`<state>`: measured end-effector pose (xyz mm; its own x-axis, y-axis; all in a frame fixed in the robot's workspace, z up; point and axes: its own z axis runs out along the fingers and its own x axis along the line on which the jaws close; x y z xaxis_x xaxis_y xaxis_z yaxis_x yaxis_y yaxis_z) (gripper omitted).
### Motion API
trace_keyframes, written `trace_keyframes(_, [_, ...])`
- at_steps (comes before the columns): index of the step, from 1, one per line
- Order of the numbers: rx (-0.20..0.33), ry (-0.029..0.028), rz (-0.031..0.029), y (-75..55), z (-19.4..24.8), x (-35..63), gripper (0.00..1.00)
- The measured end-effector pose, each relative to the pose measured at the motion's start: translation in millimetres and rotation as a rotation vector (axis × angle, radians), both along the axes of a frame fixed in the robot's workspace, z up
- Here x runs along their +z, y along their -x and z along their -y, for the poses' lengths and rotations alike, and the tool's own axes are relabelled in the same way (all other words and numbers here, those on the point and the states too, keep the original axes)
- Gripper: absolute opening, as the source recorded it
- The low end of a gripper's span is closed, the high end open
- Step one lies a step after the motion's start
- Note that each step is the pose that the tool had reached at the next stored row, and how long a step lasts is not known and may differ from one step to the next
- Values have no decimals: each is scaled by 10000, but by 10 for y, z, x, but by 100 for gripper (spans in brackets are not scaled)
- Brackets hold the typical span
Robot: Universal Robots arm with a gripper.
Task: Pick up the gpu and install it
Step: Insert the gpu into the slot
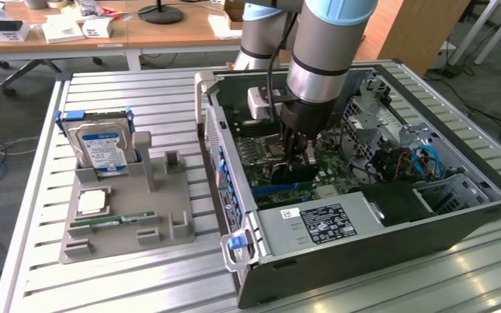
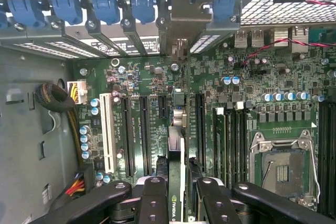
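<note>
1. In the exterior view the arm reaches down into an open computer case (image 1: 459,215) lying on the slatted metal desk (image 1: 146,280). The claw (image 1: 296,156) sits deep inside, above the green main board (image 1: 268,153). The gpu (image 1: 287,175) shows there as a dark shape just below the claw.
2. The wrist view gives the grip. The claw (image 2: 177,184) is drawn narrow, its 2 black fingers (image 2: 152,198) pressed on either face of the gpu (image 2: 176,150).
3. Seen edge-on, the gpu is a thin dark strip with a small green logo between the fingers.
4. It stands upright over the board, with long black slots (image 2: 144,129) just beside it on both sides. I cannot tell whether it is seated.
5. Well apart from the claw, to the exterior view's left, a grey holder (image 1: 120,241) carries an upright hard drive (image 1: 102,147) and a flat memory stick (image 1: 111,223).
6. The wrist view also shows a processor socket (image 2: 283,169) near the claw.
</note>
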<state>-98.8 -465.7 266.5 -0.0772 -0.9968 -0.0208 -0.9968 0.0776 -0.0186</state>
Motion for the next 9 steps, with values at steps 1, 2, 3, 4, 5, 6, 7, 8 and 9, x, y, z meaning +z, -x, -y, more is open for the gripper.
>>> trace_keyframes(1, [0,-1,1,0,0,-5,26])
trace_keyframes(2, [0,1,-1,0,0,-6,26])
trace_keyframes(3, [0,1,0,0,0,-7,26])
trace_keyframes(4, [0,0,-1,0,0,-7,26])
trace_keyframes(5, [0,1,0,0,0,-7,26])
trace_keyframes(6, [0,0,0,0,0,-7,26])
trace_keyframes(7, [0,-4,2,0,-1,-13,26])
trace_keyframes(8, [0,-4,2,0,0,-17,26])
trace_keyframes(9, [0,-1,1,0,0,-16,26])
